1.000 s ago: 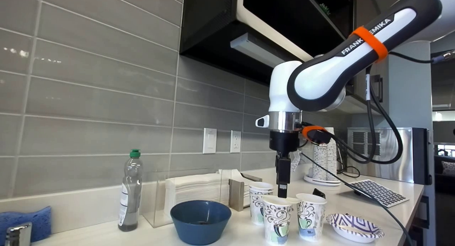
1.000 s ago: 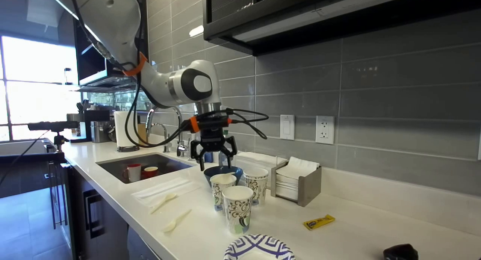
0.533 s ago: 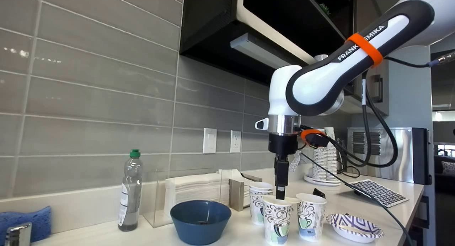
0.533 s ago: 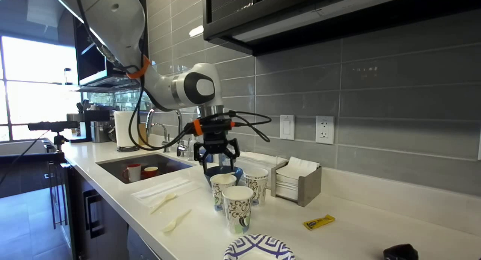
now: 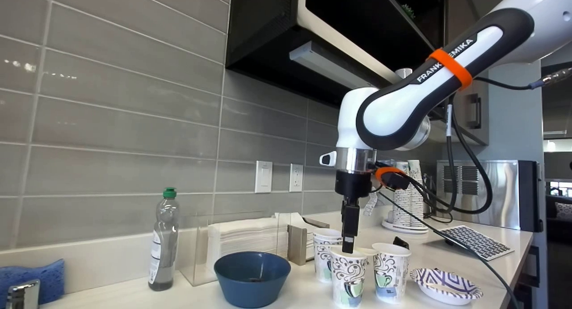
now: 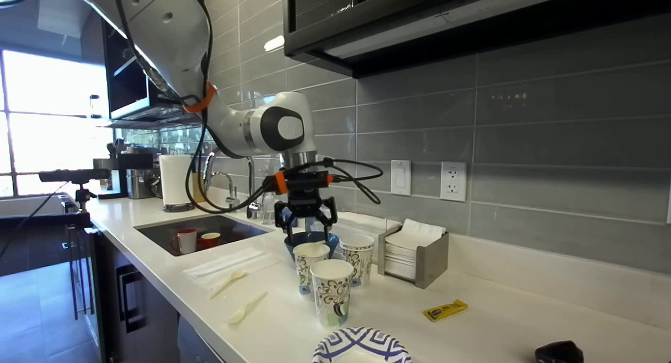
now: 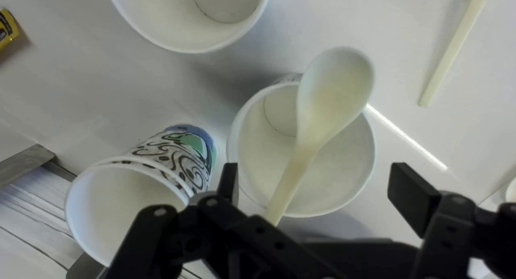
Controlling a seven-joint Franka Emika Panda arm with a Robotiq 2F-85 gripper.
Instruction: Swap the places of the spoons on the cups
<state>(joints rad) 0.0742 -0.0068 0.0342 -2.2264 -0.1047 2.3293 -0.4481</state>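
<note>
A cream spoon (image 7: 334,93) lies across the rim of a white patterned cup (image 7: 354,150). That cup (image 6: 311,268) and its spoon (image 6: 314,245) show in both exterior views, with the spoon's bowl (image 5: 370,252) sticking out past the rim. A single cup (image 6: 333,297) and stacked cups (image 6: 359,260) stand close by. Two more cream spoons (image 6: 228,283) (image 6: 246,308) lie on the counter; one handle (image 7: 453,49) shows in the wrist view. My gripper (image 7: 316,190) is open and empty. Its fingers (image 6: 308,234) are above the spoon cup, apart from the spoon; its handle end is hidden.
A blue bowl (image 5: 252,277) stands beside the cups. A napkin holder (image 6: 432,260) is near the wall. A patterned dish (image 5: 447,287) and a yellow packet (image 6: 444,310) lie on the counter. A sink (image 6: 225,226) is farther along. A cabinet (image 5: 263,45) hangs overhead.
My open gripper has moved lower over the cup with the spoon, shifting slightly left in one exterior view and slightly right in another. The cups and spoons have not moved.
</note>
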